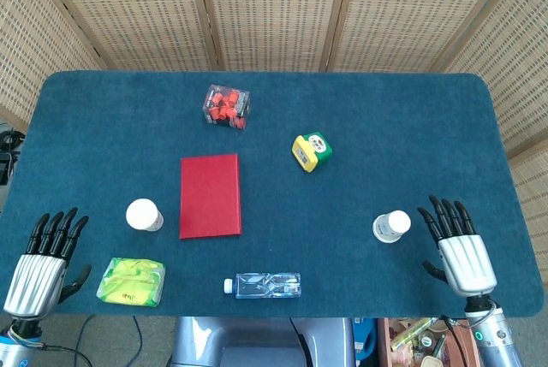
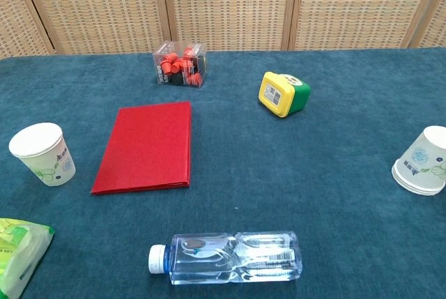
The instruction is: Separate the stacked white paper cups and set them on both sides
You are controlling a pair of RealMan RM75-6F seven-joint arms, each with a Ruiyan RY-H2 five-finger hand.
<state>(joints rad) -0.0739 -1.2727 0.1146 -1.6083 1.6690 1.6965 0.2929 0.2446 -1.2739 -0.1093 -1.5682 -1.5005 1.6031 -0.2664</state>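
Note:
One white paper cup (image 1: pixel 144 215) (image 2: pixel 43 153) stands upright on the left of the blue table, beside the red book. A second white paper cup (image 1: pixel 391 227) (image 2: pixel 422 162) sits on the right side, upside down and tilted in the chest view. My left hand (image 1: pixel 41 263) hangs near the front left corner, fingers spread, holding nothing, well clear of the left cup. Off to the right of the other cup is my right hand (image 1: pixel 460 247), also spread and empty. Neither hand shows in the chest view.
A red book (image 1: pixel 210 195) lies left of centre. A clear box of red pieces (image 1: pixel 226 106) is at the back, a yellow-green object (image 1: pixel 311 150) mid-table, a water bottle (image 1: pixel 265 285) lying near the front edge, and a green packet (image 1: pixel 131 281) front left.

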